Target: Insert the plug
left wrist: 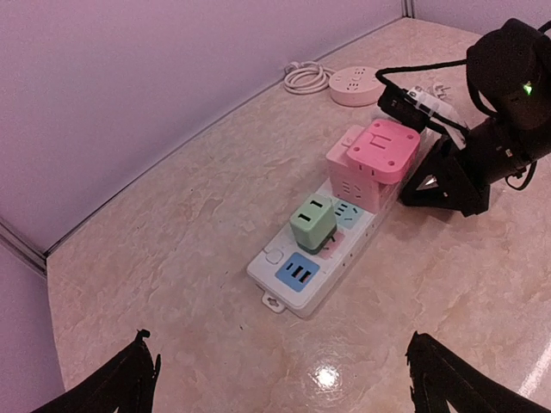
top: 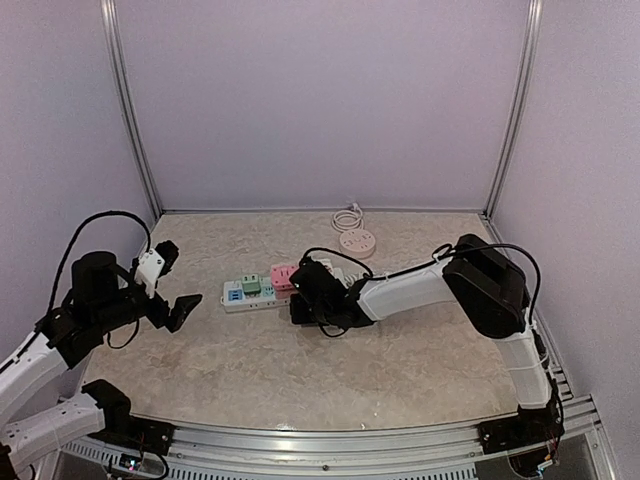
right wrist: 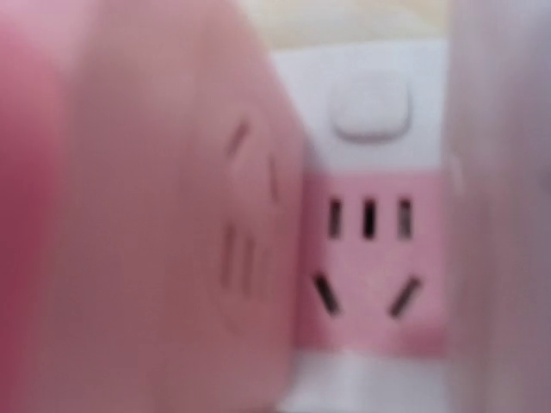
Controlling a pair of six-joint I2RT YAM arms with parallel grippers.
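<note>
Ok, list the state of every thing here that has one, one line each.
Left end effector: open, holding nothing.
Right end effector: shut, beside the pink cube adapter.
Green adapter: plugged into the power strip.
Pink cube adapter: seated on the power strip.
Pink socket: empty.
Round socket block: cable coiled beside it.

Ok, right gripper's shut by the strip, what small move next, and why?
Probably ease the right gripper toward the free pink socket, clear of the pink cube. The wrist view shows that socket close ahead, empty, right beside the cube. Whether a plug is gripped, I cannot tell.
</note>
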